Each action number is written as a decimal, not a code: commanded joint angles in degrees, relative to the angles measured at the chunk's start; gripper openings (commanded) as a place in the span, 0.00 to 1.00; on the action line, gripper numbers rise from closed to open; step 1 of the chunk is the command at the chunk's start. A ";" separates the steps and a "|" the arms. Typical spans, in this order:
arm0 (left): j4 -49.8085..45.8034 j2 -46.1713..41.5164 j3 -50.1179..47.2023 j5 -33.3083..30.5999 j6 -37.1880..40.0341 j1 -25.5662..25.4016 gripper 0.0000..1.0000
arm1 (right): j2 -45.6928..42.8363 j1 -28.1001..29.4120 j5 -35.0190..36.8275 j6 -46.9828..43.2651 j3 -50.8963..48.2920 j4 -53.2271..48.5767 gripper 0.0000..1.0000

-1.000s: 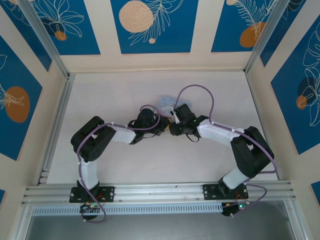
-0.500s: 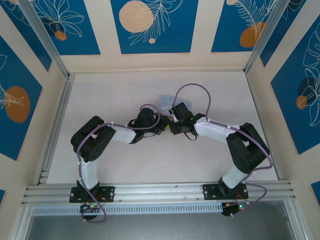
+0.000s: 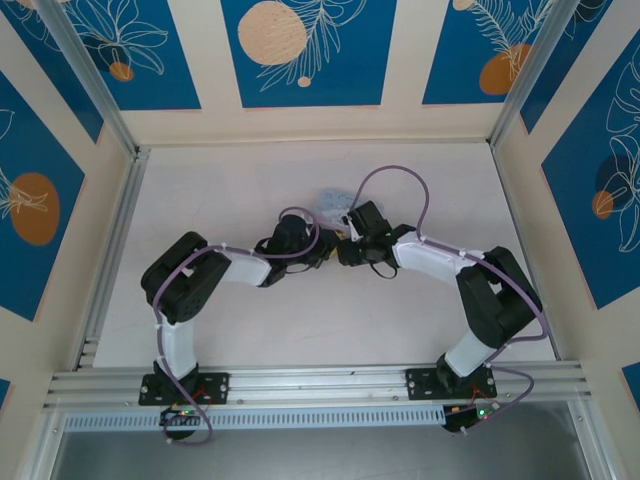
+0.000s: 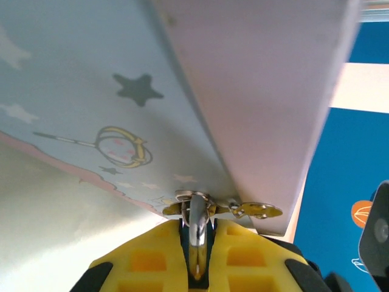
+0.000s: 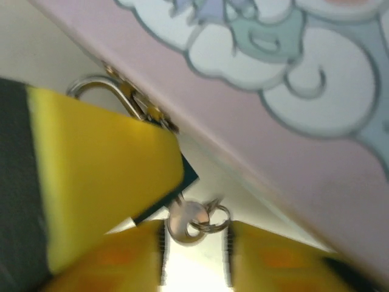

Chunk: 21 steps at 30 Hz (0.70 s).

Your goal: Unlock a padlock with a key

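Under the pale blue tin [image 4: 91,91], my left gripper [image 4: 197,243] is shut on the padlock [image 4: 196,222]. The silver shackle runs up between the yellow fingers [image 4: 146,258] to the tin's hasp [image 4: 258,210]. In the right wrist view a dark corner of the padlock [image 5: 187,174] pokes out past the left gripper's yellow finger [image 5: 97,170]. The key [image 5: 181,224] sticks out of that corner, and a small ring [image 5: 214,219] hangs from its round head. My right gripper [image 5: 194,243] stands open, with the key head and ring in the gap. From above, both grippers [image 3: 335,248] meet mid-table.
The tin [image 3: 333,204] stands just behind the two grippers, its cartoon-printed side [image 5: 273,67] close above my right fingers. White table [image 3: 220,190] spreads all around, and metal rails [image 3: 110,250] run along its left and near edges.
The right wrist has shifted slightly beside the left gripper, and its cable loop has swung. The left arm has stayed still with its grip on the padlock.
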 commanded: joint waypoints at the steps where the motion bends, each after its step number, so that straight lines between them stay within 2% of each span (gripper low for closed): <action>1: 1.69 -0.59 -0.18 1.87 0.27 -0.40 0.00 | -5.26 -0.13 -3.62 1.59 -2.01 3.02 0.47; 7: -1.40 -0.40 -0.68 1.92 4.11 -0.39 0.00 | -9.87 -2.88 -8.89 8.97 -7.78 6.12 0.50; 15: -4.75 -1.19 -3.83 1.97 8.82 -0.39 0.00 | -8.53 -4.01 -15.63 18.45 -10.70 11.38 0.51; 17: -4.68 -1.48 -4.61 2.11 9.21 -0.45 0.06 | -7.70 -4.09 -16.13 20.16 -11.23 12.57 0.51; 21: -4.58 -2.79 -6.03 1.83 9.52 -0.42 0.26 | -6.11 -4.10 -17.21 22.92 -11.94 14.65 0.51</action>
